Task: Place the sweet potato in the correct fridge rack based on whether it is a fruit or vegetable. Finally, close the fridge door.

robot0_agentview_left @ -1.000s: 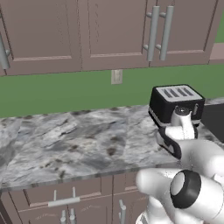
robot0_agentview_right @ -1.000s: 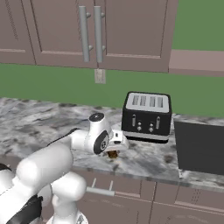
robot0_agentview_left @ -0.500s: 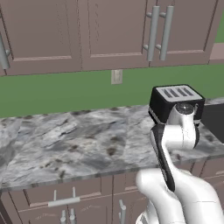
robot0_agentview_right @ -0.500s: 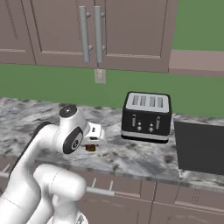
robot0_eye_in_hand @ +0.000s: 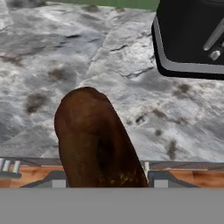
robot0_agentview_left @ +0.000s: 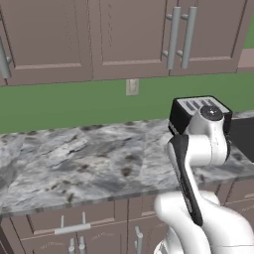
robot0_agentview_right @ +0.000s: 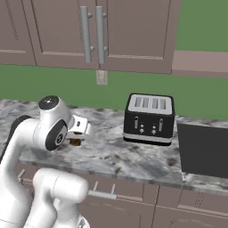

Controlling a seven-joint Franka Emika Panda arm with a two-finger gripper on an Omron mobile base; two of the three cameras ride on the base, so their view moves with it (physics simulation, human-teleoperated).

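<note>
Clamped between the jaws of the white arm's two-finger gripper point(robot0_agentview_right: 76, 141): the stubby dark reddish-brown sweet potato point(robot0_eye_in_hand: 98, 144), jutting straight out from the hand with its long axis along the line of the fingers and its rounded end farthest from the palm. Carried above the front part of the grey-veined marble counter point(robot0_eye_in_hand: 61, 57), near its edge and clear of the stone as far as can be told; glimpsed as a small brown lump under the wrist in the right base view. To the arm's right on the counter, well apart: a black four-slot toaster point(robot0_agentview_right: 149, 118). Above, brown wall cabinets point(robot0_agentview_left: 99, 37). Fridge and rack nowhere ahead, so probably a turn away from this counter first, tuber leading end-on toward the shelf.
</note>
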